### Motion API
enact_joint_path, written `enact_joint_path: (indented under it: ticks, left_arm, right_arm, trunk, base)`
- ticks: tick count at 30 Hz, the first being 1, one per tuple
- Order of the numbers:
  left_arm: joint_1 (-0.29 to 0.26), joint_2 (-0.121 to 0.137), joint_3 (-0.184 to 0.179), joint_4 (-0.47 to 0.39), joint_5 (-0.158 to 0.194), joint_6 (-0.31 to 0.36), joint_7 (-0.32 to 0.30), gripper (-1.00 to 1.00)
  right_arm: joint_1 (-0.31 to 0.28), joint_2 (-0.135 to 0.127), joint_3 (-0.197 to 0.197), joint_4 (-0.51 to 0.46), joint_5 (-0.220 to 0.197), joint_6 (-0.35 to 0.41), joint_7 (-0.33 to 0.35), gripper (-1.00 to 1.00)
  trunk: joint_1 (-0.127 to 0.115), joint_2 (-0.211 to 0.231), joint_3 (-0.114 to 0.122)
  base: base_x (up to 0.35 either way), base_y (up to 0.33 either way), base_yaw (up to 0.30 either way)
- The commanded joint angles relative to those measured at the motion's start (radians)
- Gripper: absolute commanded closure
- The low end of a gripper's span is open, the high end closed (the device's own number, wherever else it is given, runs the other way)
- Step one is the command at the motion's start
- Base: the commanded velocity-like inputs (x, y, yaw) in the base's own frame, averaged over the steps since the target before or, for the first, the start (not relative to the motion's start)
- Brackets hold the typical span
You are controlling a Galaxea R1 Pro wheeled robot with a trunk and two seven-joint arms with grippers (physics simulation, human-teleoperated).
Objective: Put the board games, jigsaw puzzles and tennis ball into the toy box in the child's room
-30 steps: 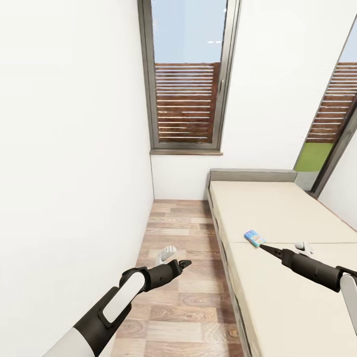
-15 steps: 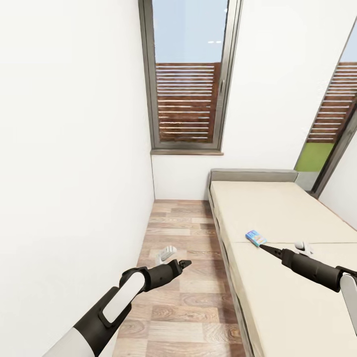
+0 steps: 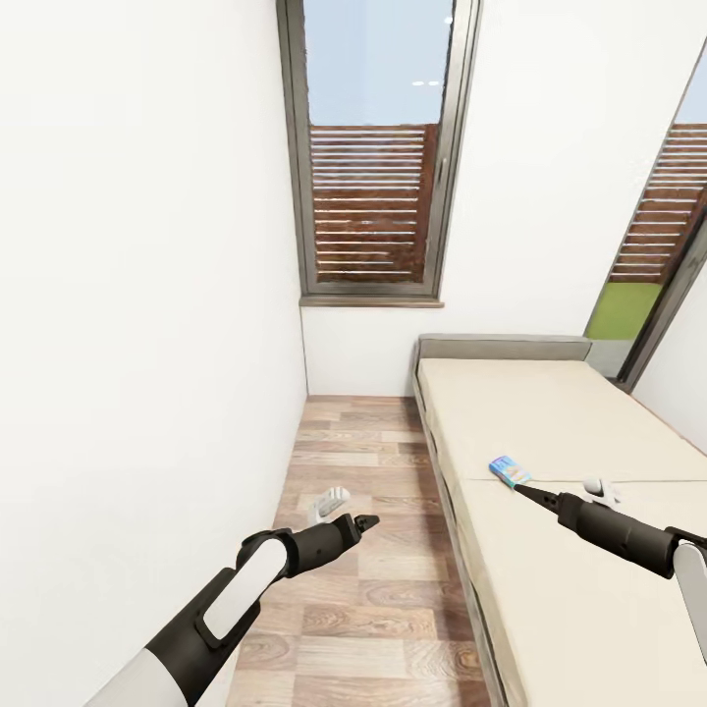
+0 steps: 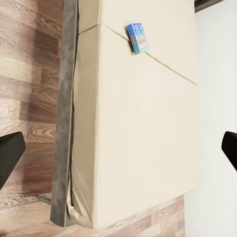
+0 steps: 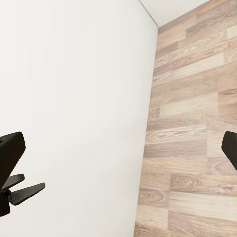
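A small blue board game (image 3: 509, 471) lies flat on the beige bed (image 3: 550, 412), near the seam across the mattress. My right gripper (image 3: 525, 488) hovers over the bed's near half, its tip well away from the box and not touching it. The right wrist view has its fingertips (image 5: 12, 148) far apart, so it is open and empty. My left gripper (image 3: 361, 522) hangs over the wood floor beside the bed. In the left wrist view its fingertips (image 4: 10, 155) are spread wide, open, with the blue board game (image 4: 138, 38) far off on the bed (image 4: 138, 138).
A white wall (image 3: 147, 295) runs close along my left. A narrow strip of wood-plank floor (image 3: 363, 442) lies between it and the bed's dark grey frame (image 3: 447, 501). A tall dark-framed window (image 3: 371, 147) fills the far wall above the low headboard (image 3: 501, 346).
The whole picture has slid slightly, so the camera has moved a little. Both arms keep the same pose and the blue board game lies where it was.
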Motion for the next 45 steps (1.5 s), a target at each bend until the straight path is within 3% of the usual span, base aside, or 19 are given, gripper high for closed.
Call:
enact_joint_path:
  ticks: [1,35,45]
  left_arm:
    - [-0.001,0.001,-0.002,-0.002,0.011,0.000,0.009,-1.00]
    - [-0.001,0.001,-0.004,-0.003,0.011,0.000,0.009,-1.00]
    - [-0.001,0.001,-0.004,-0.003,0.011,0.000,0.009,-1.00]
  right_arm:
    - [-0.001,0.000,-0.001,0.000,0.003,0.005,0.006,-1.00]
    - [-0.001,0.000,-0.001,0.000,0.004,0.005,0.005,-1.00]
    - [-0.001,0.000,-0.001,0.000,0.003,0.005,0.005,-1.00]
  trunk:
    - [0.001,-0.002,-0.002]
    - [0.001,-0.002,-0.002]
    - [0.001,-0.002,-0.002]
  base:
    - [0.000,0.143,0.000]
    - [0.003,0.034,0.000]
    - [0.167,0.026,0.000]
